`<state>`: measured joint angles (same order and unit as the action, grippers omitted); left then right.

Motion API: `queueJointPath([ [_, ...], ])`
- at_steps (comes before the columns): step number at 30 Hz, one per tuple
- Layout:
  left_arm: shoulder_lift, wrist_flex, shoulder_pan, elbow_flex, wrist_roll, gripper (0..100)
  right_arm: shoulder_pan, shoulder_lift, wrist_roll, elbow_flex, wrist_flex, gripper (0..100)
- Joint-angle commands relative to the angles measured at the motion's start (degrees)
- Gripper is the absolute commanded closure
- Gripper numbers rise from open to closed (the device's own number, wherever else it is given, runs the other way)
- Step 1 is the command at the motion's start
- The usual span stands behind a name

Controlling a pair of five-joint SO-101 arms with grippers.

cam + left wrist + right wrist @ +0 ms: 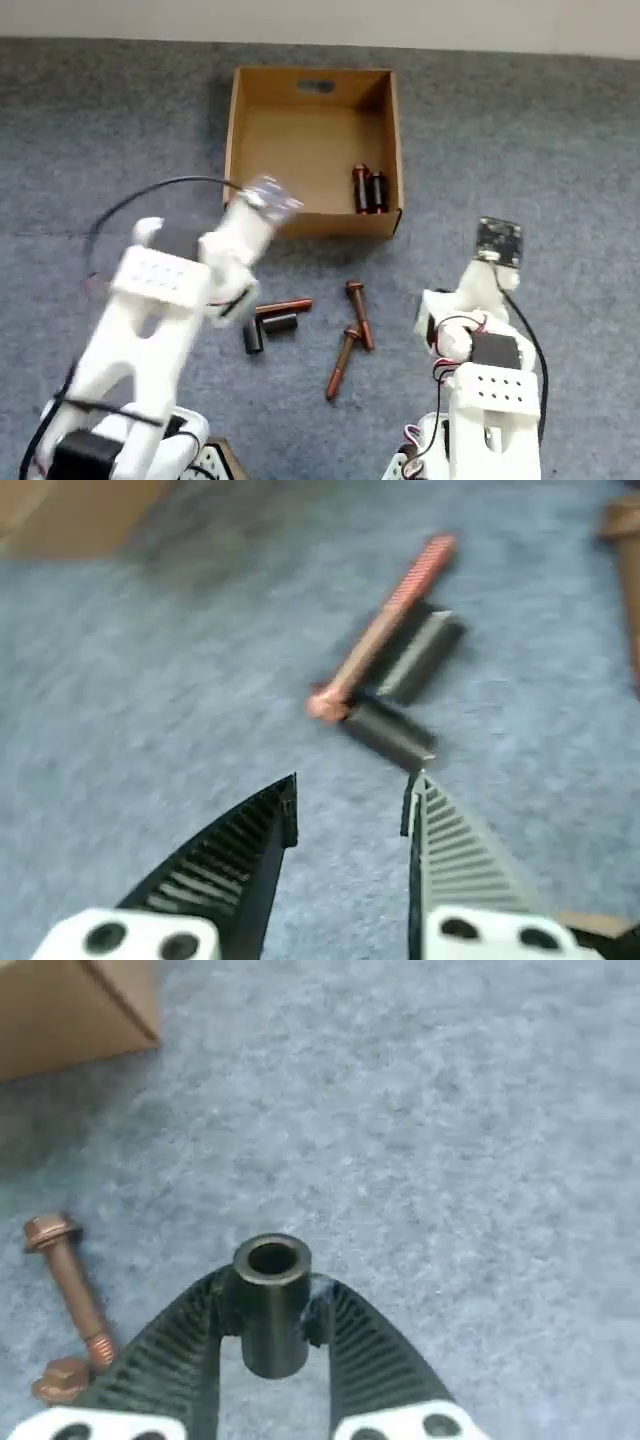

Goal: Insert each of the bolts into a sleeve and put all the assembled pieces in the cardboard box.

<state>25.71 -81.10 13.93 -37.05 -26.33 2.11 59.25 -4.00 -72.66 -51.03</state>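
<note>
My left gripper (pixel 352 780) hangs open just above the carpet, close to a copper bolt (pixel 385 625) that lies against two black sleeves (pixel 420 655) (pixel 388 732). From above, that bolt (pixel 283 306) and the sleeves (pixel 280 324) (pixel 252 337) lie in front of the cardboard box (pixel 232 150). My right gripper (pixel 272 1305) is shut on an upright black sleeve (pixel 270 1260), held above the carpet. Two more bolts (pixel 358 315) (pixel 342 363) lie between the arms. Two bolt-and-sleeve pieces rest inside the box at its near right.
Grey carpet covers the table. In the right wrist view a corner of the box (pixel 70 1010) stands beyond the two loose bolts (pixel 65 1280) (pixel 60 1380). Open carpet stretches to the right of the box.
</note>
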Motion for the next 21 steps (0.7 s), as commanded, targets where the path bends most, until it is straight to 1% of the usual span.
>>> queueJointPath([
  [1,-2.51,-0.18,10.59,2.59,3.16,81,3.30,1.19,-0.26,0.75,1.01,99.2],
  [3,-3.47,0.70,15.52,2.68,10.81,81,3.38,1.19,-0.26,0.22,2.42,99.2],
  [4,-3.65,2.37,17.63,2.42,15.03,81,3.38,1.19,-0.26,0.22,3.30,99.2],
  [8,-4.70,10.99,23.69,0.31,32.97,81,3.38,1.19,-0.26,0.04,4.26,99.2],
  [10,-4.97,15.74,26.33,-1.54,38.86,81,3.30,1.19,-0.26,0.04,4.26,99.2],
  [11,-4.97,17.93,27.56,-2.51,40.18,81,3.30,1.19,-0.26,0.04,4.26,99.2],
  [14,-4.97,23.74,30.20,-5.58,40.00,81,3.30,1.19,-0.26,0.04,4.26,99.2],
  [19,-5.05,32.70,31.08,-12.35,40.53,81,3.30,1.19,-0.26,0.04,4.26,99.2],
  [21,-5.05,34.55,30.90,-14.46,40.53,81,3.30,1.19,-0.26,0.04,4.26,99.2],
])
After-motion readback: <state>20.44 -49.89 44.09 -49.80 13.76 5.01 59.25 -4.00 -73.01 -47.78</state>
